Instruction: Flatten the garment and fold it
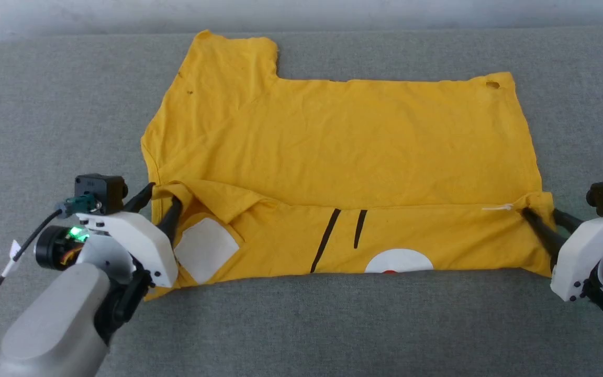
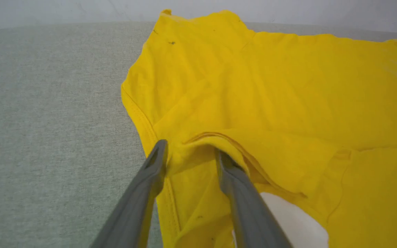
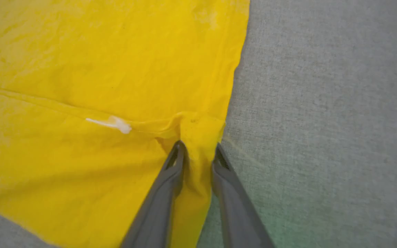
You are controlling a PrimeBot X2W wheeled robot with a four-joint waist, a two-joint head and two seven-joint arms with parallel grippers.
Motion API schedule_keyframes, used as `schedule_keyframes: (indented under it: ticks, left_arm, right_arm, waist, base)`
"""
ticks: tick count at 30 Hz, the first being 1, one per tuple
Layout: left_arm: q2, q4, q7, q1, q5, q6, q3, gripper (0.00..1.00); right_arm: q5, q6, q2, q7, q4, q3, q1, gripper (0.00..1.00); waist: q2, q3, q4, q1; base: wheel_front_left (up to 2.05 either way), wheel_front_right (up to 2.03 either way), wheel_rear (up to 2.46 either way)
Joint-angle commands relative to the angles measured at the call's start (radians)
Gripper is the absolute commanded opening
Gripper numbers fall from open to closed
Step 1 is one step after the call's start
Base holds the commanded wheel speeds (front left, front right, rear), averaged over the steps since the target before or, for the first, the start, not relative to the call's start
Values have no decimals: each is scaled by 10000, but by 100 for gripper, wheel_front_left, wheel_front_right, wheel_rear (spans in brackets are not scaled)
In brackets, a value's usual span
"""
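Release of near-edge fold: left gripper [image 1: 163,195] stands with jaws well parted around the neck-end corner of the garment [image 1: 333,146], which lies on grey cushion [image 1: 301,324], near edge turned over the body; right gripper [image 1: 539,211] straddles a hem-end ridge narrowly, grip uncertain. Both should back out low and together, leaving the fold undisturbed

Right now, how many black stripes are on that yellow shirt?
2. Both sit on the folded-over near flap of the garment, to the left of the white half-round print: a longer stripe on the left, a shorter stripe just to its right. The fold may hide others.
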Motion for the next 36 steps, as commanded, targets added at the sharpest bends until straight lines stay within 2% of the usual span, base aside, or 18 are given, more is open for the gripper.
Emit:
schedule_keyframes:
  ticks: [1,4,6,9,12,13,16,19,23,27,31,36]
  left_arm:
    - [-266,240,-168,-114,-188,2,43,100]
    - [-664,520,-372,87,-737,17,338,100]
    - [-682,500,-349,217,-800,127,355,100]
    - [-659,173,-352,531,-965,521,530,100]
    - [-514,-519,-75,1017,-1024,1141,549,100]
    - [-514,-519,-75,1017,-1024,1141,549,100]
    - [-425,-1517,234,1617,-1136,1870,562,100]
    - [-101,-2412,814,2223,-1080,2643,376,100]
    - [303,-3300,1687,2764,-935,3512,-8,100]
    - [556,-3474,2057,3025,-748,4201,-140,100]
    - [422,-3239,1833,3134,-757,4469,11,100]
    - [425,-2656,1867,3139,-693,4545,-68,100]
  right_arm:
    - [-22,-21,144,-61,181,46,-86,100]
    - [-119,-21,206,-137,281,115,-58,100]
    - [-241,-21,235,-119,293,62,30,100]
    - [-385,-21,362,88,235,-245,269,100]
    - [-730,-21,639,435,134,-890,629,100]
    - [-730,-21,639,435,134,-890,629,100]
    - [-1235,-21,1142,995,-106,-1739,1102,100]
    - [-1856,-21,1832,1542,-671,-2671,1605,100]
    - [-2588,-21,2869,2191,-1958,-3750,2329,100]
    - [-3224,-21,3668,2832,-3370,-4483,2997,100]
    - [-3586,-21,4164,3284,-4492,-4893,3439,100]
    - [-3800,-21,4420,3631,-5280,-5158,3694,100]
  waist:
    - [0,-186,70,-1]
    - [0,-475,116,-1]
    - [0,-687,150,-1]
    - [0,-1002,185,-1]
    - [0,-1274,221,-1]
    - [0,-1274,221,-1]
    - [0,-1441,221,-1]
    - [0,-1488,185,-1]
    - [0,-1415,136,-1]
    - [0,-1213,24,-1]
    - [0,-931,-118,-1]
    - [0,-606,-326,-1]
  base:
    - [0,0,0]
    - [0,0,0]
    - [0,0,0]
    - [0,0,0]
    - [0,0,0]
    - [0,0,0]
    - [0,0,0]
    - [0,0,0]
    - [0,0,0]
    - [0,0,0]
    - [0,0,0]
    - [0,0,0]
